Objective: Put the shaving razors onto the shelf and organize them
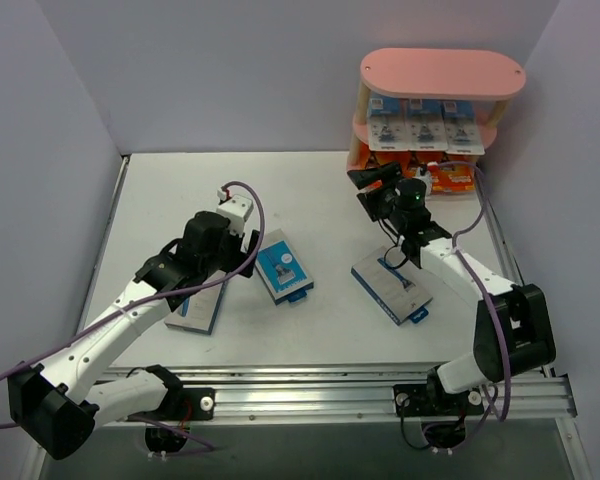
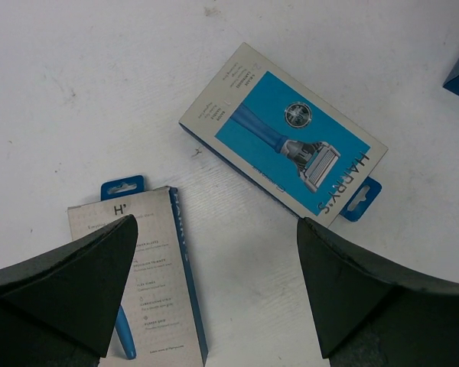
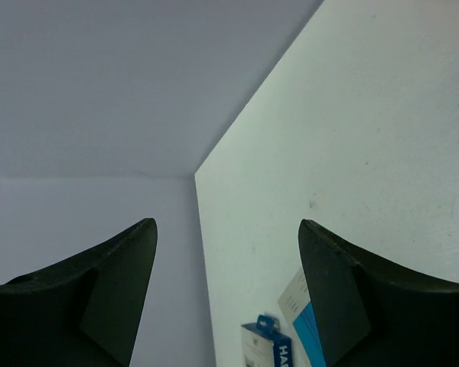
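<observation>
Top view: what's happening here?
Two arms are stocking razor packs on the pink shelf. Its middle tier holds blister cards, with orange boxes below them. Three blue boxes lie on the table. The left end effector hangs open by the middle box. The right end effector is open and empty near the shelf.

The pink oval-boarded wooden-post shelf [image 1: 443, 72] offers a bare top board; white-blue blister cards [image 1: 425, 130] fill its middle tier, and orange packs [image 1: 450, 178] block its bottom tier.
</observation>
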Motion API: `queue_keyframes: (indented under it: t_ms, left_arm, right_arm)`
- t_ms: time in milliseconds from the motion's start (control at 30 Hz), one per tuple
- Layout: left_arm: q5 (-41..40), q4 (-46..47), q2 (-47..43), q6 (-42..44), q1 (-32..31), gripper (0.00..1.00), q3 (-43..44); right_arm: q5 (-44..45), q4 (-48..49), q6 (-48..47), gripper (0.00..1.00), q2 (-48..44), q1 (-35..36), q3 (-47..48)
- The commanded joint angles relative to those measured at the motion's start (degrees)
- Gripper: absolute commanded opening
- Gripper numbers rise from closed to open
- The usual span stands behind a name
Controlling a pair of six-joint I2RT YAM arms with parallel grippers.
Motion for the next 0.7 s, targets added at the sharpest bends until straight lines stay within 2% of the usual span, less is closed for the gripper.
queue_keyframes:
  t_ms: [0,33,133,367,400,433,567,667]
  left_arm:
    - [-2.6,0.34,-1.98,-0.63,1.07,0.94,1.48]
    - [-3.12,0.43,-2.59,-0.81,1.16,0.94,1.39]
    - [-4.62,0.96,-3.39,-0.98,1.34,0.94,0.87]
    - [-9.01,1.05,-2.77,-1.25,2.04,0.94,0.69]
    - [-9.71,0.79,-2.51,-1.33,2.3,0.94,0.86]
    - [-9.98,0.7,-2.6,-1.6,3.09,0.94,0.95]
    - [-9.98,1.05,-3.12,-2.04,5.38,0.94,0.69]
    - [-8.58,1.4,-3.21,-2.65,7.57,0.94,0.51]
  right_arm:
    - [-3.78,-11.8,-13.63,0.7,-3.57,1.13,10.58]
    - [-3.62,-17.58,-16.35,0.72,-3.48,1.48,12.81]
    - [-3.62,-23.24,-25.06,0.78,-4.61,3.06,16.17]
    - [-4.23,-28.26,-36.31,0.92,-9.1,7.27,11.69]
    - [-4.41,-29.14,-37.98,0.98,-9.01,9.11,11.34]
    - [-4.84,-30.63,-41.13,0.99,-8.75,10.0,10.64]
    - [-11.24,-30.82,-46.52,1.0,-6.29,13.95,6.69]
    - [-12.66,-31.0,-48.63,0.96,-5.85,17.03,4.57]
